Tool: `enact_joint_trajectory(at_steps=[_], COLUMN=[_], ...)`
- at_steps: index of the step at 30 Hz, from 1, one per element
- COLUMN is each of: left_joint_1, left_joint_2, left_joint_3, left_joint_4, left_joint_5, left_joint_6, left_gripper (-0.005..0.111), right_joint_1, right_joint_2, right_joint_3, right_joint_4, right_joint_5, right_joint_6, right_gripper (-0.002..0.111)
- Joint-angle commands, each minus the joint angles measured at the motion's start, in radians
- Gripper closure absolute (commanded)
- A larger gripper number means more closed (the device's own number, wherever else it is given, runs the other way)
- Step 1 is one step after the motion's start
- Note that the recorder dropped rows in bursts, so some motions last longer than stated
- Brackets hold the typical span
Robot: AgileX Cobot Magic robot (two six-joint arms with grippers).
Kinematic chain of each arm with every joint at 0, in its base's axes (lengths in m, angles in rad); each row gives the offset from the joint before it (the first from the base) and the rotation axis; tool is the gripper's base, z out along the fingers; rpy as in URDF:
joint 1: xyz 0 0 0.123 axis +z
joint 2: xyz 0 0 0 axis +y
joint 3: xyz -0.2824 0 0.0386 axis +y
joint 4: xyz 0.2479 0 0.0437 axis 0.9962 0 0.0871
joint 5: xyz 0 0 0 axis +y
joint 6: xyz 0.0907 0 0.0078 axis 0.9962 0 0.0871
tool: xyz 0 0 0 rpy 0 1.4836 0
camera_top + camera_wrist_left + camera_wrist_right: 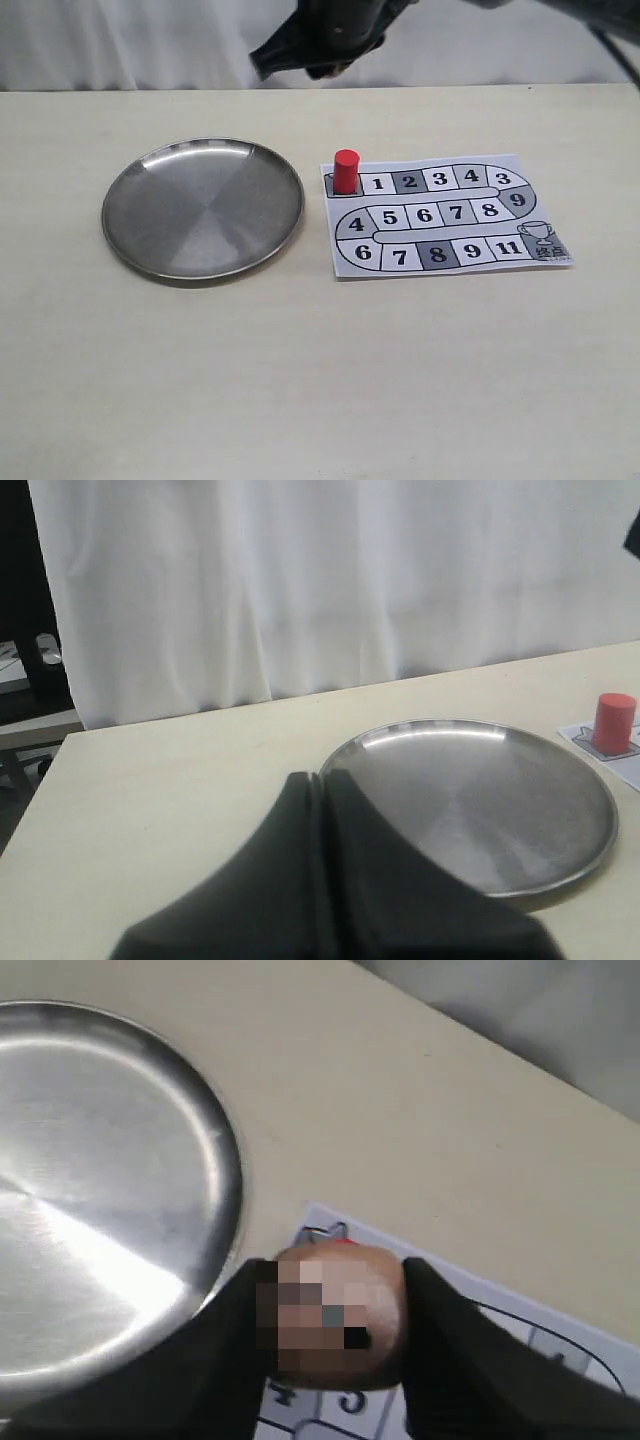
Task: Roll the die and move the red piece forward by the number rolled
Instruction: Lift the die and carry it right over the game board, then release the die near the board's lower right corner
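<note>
The right hand (315, 50) hangs above the far edge of the bench (300, 380), at 12 o'clock from the red piece (346, 170). In the right wrist view it is clenched on the die (335, 1310), a dark finger pressed to each side. The die's face is blurred, so I cannot read its pips. It is held in the air over the corner of the board (445, 215) where the track begins.

The red piece stands upright on the unnumbered grey square at the board's 10 o'clock corner, just beside square 1. A round steel plate (200, 208) lies at 9 o'clock from the board, near it but not touching.

The left hand (320, 780) shows only in its own wrist view. Its two fingers are pressed together with nothing between them, well above the bench and away from the plate.
</note>
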Motion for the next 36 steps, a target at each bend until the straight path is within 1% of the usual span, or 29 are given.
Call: enact_joint_trajectory(at_steps=[1,4,7,10,12,14,16,20,23,25,27,29,31,33,36], left_joint_1=[-0.002,-0.002,-0.002,-0.002,-0.002,-0.002,-0.002,-0.002,-0.002,-0.002,-0.002,-0.002,-0.002,-0.002,-0.002], left_joint_2=[-0.001,-0.001,-0.001,-0.001,-0.001,-0.001,-0.001,-0.001,-0.001,-0.001,-0.001,-0.001,-0.001,-0.001,-0.001], left_joint_3=[0.002,0.002,0.002,0.002,0.002,0.002,0.002,0.002,0.002,0.002,0.002,0.002,0.002,0.002,0.002], left_joint_4=[0.0,0.0,0.0,0.0,0.0,0.0,0.0,0.0,0.0,0.0,0.0,0.0,0.0,0.0,0.0], left_joint_5=[-0.009,-0.009,-0.009,-0.009,-0.009,-0.009,-0.009,-0.009,-0.009,-0.009,-0.009,-0.009,-0.009,-0.009,-0.009], left_joint_6=[-0.001,-0.001,-0.001,-0.001,-0.001,-0.001,-0.001,-0.001,-0.001,-0.001,-0.001,-0.001,-0.001,-0.001,-0.001], left_gripper=[0.107,0.107,0.107,0.107,0.107,0.107,0.107,0.107,0.107,0.107,0.107,0.107,0.107,0.107,0.107], right_joint_1=[-0.111,-0.18,-0.227,-0.25,-0.253,-0.253,-0.249,-0.249,-0.249,-0.249,-0.249,-0.249,-0.249,-0.249,-0.249], right_joint_2=[-0.053,-0.053,-0.032,0.007,0.033,0.06,0.079,0.093,0.086,0.069,0.043,0.002,-0.05,-0.102,-0.18], right_joint_3=[0.11,0.209,0.307,0.37,0.378,0.373,0.372,0.372,0.371,0.369,0.369,0.369,0.369,0.369,0.369], right_joint_4=[0.072,0.105,0.072,0.045,0.032,0.012,0.008,0.008,0.012,0.037,0.049,0.049,0.049,0.049,0.029], right_joint_5=[0.023,-0.01,-0.069,-0.129,-0.139,-0.141,-0.164,-0.229,-0.256,-0.274,-0.314,-0.345,-0.359,-0.359,-0.334], right_joint_6=[-0.029,-0.029,-0.029,-0.025,-0.025,-0.025,-0.023,0.016,0.019,0.069,0.133,0.133,0.133,0.131,0.131], right_gripper=[0.104,0.104,0.104,0.104,0.103,0.1,0.09,0.058,0.039,0.029,0.023,0.023,0.026,0.033,0.053])
